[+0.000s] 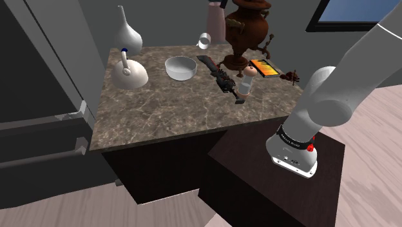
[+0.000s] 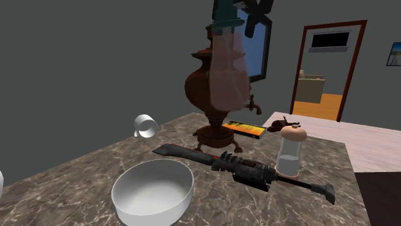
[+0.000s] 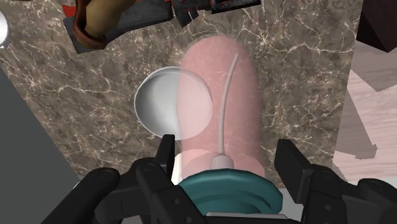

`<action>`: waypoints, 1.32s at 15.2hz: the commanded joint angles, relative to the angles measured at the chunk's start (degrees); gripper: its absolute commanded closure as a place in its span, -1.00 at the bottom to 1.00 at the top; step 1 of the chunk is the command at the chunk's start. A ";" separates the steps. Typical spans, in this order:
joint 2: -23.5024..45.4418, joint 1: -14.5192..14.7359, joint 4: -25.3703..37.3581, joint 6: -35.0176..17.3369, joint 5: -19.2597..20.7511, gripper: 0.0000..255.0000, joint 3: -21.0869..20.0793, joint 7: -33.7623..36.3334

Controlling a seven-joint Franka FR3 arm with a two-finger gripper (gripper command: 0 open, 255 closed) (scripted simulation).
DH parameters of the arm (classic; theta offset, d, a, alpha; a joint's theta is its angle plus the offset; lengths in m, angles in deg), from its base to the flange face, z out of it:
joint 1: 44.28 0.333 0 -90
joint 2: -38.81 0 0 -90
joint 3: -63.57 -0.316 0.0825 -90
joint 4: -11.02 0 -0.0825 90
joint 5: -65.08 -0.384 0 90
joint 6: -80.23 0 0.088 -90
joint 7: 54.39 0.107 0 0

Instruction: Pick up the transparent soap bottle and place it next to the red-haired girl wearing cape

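Soap bottle (image 1: 215,26): upper end cut by shoulder view's top edge. Bowl (image 2: 153,196): base cut, second exterior view. Figurine (image 1: 293,77): details too small.

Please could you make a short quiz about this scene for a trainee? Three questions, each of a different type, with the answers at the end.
1. True or false: the soap bottle stands on the counter.
2. Multiple choice: in the wrist view, which thing shows partly through the soap bottle? A) the white bowl B) an orange book C) a white mug
3. Fill in: the soap bottle's pump top is ____ in colour.

Key
1. False: the end effector holds it in the air above the counter.
2. A
3. teal
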 commanded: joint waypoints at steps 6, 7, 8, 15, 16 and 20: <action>1.10 0.14 6.16 5.13 -0.36 1.00 0.11 0.46; -0.75 -0.24 4.48 5.20 0.39 1.00 0.24 0.09; -2.57 -0.65 2.89 5.32 1.13 1.00 0.38 -0.29; -14.18 -4.27 -5.92 7.62 5.96 1.00 1.75 -3.63; -15.68 -4.86 -6.87 8.12 6.62 1.00 2.02 -4.21; -21.29 -7.31 -9.94 10.48 9.24 1.00 3.33 -6.83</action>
